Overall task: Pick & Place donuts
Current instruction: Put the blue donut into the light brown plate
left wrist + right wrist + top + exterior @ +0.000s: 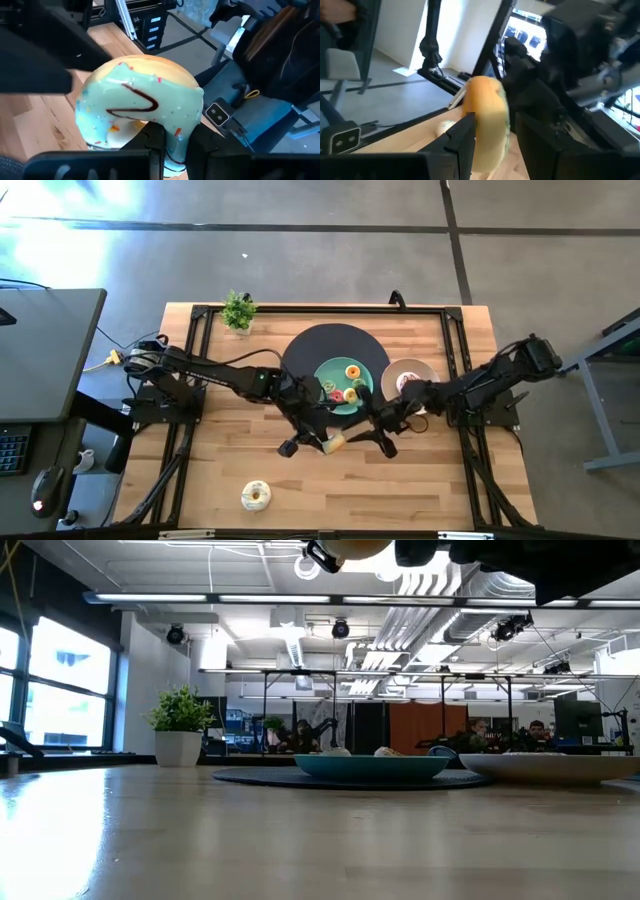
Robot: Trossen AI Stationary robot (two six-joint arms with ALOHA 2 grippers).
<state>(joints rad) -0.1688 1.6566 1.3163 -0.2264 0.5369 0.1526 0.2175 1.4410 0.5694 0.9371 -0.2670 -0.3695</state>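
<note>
A large green-iced donut with a dark brown squiggle hangs in the air between both grippers over the table's near middle. Its tan underside shows at the top of the low view. My left gripper is shut on it. My right gripper is open, with one finger on each side of the donut's edge-on body. Several small donuts lie on the teal plate. A cream donut lies flat on the table near the near edge. My left gripper pinches the lower section of the donut's ring between its two fingers. One finger seems to stand at the hole and the other at the outer rim. It comes from the table's left, and the donut is lifted clear with its iced face toward the left wrist camera.
The teal plate sits on a dark round mat. The tan bowl beside it holds a white donut with pink drizzle. A small potted plant stands at the far edge. Bare wood lies to the near left and near right.
</note>
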